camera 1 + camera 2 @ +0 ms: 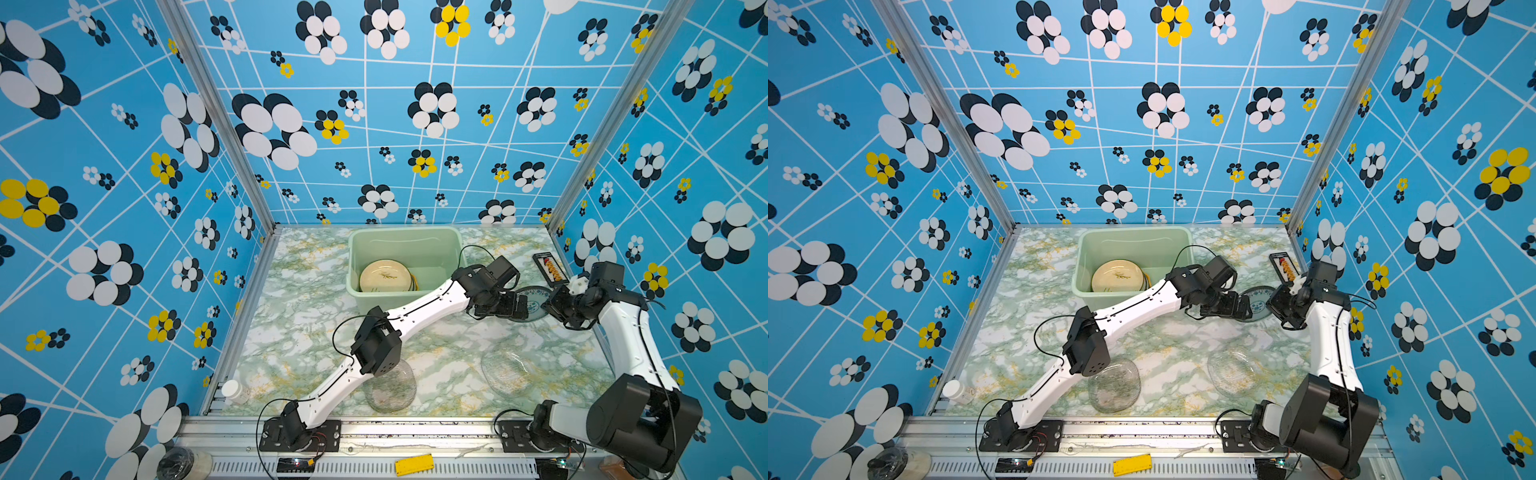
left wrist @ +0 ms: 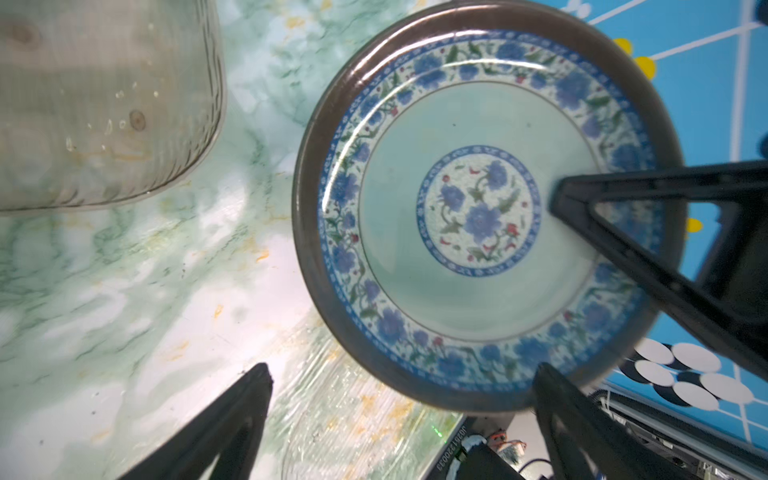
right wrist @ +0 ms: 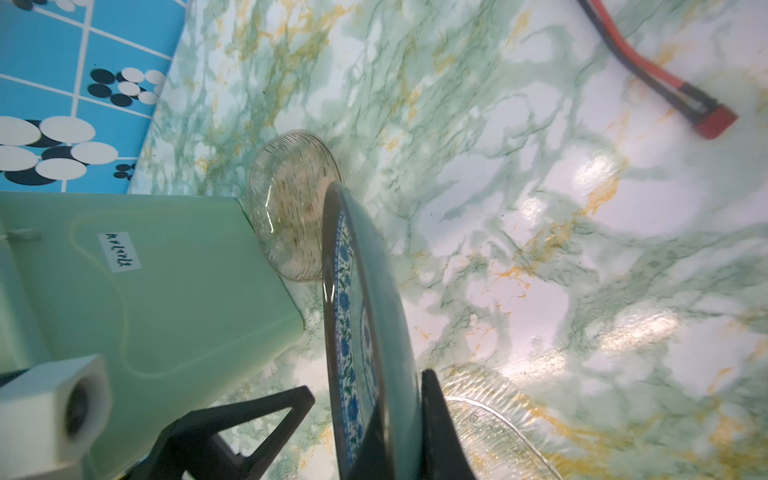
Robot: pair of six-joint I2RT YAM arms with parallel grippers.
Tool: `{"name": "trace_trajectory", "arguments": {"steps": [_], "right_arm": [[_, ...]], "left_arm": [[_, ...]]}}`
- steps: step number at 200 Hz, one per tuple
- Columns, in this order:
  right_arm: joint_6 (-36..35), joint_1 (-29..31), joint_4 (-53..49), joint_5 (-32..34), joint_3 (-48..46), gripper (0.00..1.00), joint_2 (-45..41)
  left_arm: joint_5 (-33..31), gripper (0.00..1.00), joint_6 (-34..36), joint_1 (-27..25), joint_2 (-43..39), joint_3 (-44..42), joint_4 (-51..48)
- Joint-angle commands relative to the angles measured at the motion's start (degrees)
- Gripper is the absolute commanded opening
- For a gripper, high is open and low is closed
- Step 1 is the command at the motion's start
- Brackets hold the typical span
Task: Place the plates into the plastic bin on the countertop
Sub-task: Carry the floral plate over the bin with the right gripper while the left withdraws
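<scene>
With the right gripper point(image 3: 374, 407) clamped on the blue plate point(image 2: 457, 274), the left gripper point(image 2: 403, 374) hovers alongside, jaws wide, likely to ferry it to the bin point(image 1: 405, 230).

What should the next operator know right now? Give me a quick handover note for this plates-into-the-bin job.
Grippers: the left gripper is open and holds nothing, close to the blue-patterned plate. The right gripper is shut on that plate's rim.
Where: the held plate looks raised off the countertop, to the right of the plastic bin.
Done: the beige plate lies in the bin on at least one other.
Left: bin the blue-patterned plate, then the smoky glass plate at the front and the clear glass plate at front right, both on the countertop.
</scene>
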Motion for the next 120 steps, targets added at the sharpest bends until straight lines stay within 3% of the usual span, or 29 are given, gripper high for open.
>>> {"name": "trace_trajectory", "arguments": {"steps": [1, 37, 81, 97, 120], "right_arm": [[0.8, 0.3, -7.3, 1.0, 3.6, 0.0, -2.5], [1.5, 0.4, -11.4, -2.8, 11.4, 0.0, -6.7], [8.4, 2.3, -11.9, -6.8, 19.3, 0.0, -8.8], [12.3, 5.4, -9.9, -6.9, 20.4, 0.0, -8.7], [17.3, 11.6, -6.5, -5.2, 22.2, 0.0, -7.7]], "left_arm": [[-2.0, 0.99, 5.2, -0.3, -6.4, 1.6, -1.4], [-2.2, 0.99, 9.1, 1.3, -14.0, 3.9, -2.9], [-4.5, 0.99, 16.6, 6.1, -25.1, 2.9, -11.0], [-5.1, 0.99, 19.0, 8.6, -30.2, -1.1, -12.1], [-3.5, 0.99, 19.4, 14.1, -40.2, -14.2, -7.6]]}}
